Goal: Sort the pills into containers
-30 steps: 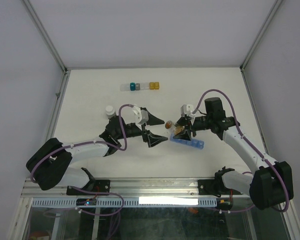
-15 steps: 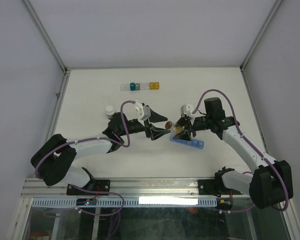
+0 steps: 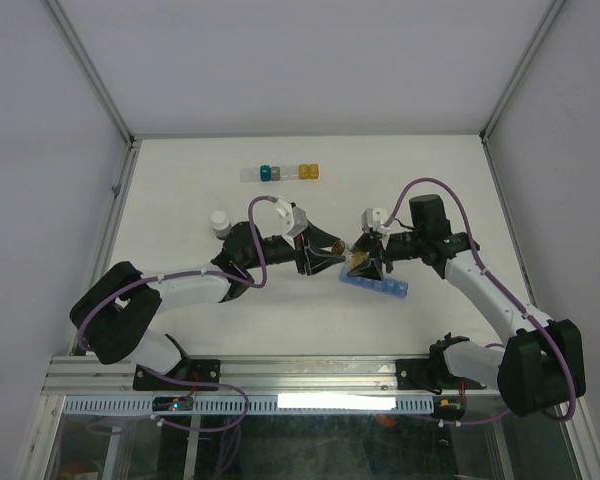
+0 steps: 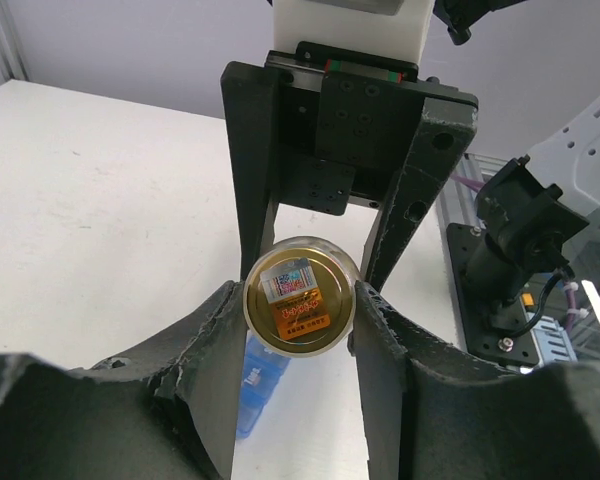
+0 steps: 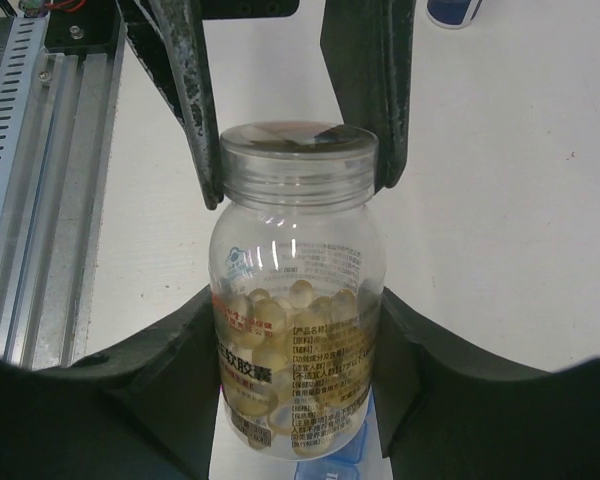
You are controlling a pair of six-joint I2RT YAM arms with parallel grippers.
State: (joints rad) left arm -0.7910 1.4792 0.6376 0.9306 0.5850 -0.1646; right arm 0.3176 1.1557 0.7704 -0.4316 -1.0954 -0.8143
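Gripping a clear bottle [image 5: 298, 330] by its body in the right hand [image 5: 300, 300], with the cap [image 5: 298, 155] pointed straight at the left hand [image 4: 300, 310]. Closing in on that cap from both sides with the left hand's fingers [image 5: 195, 100], apparently touching it. Roughly half filled with pale orange pills [image 5: 270, 340]. Lying just beneath the right hand on the white counter [image 3: 180, 180]: the blue container strip [image 3: 385, 288]

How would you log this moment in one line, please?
right gripper: holds pill bottle | left gripper: grips lid | blue organizer: below bottle
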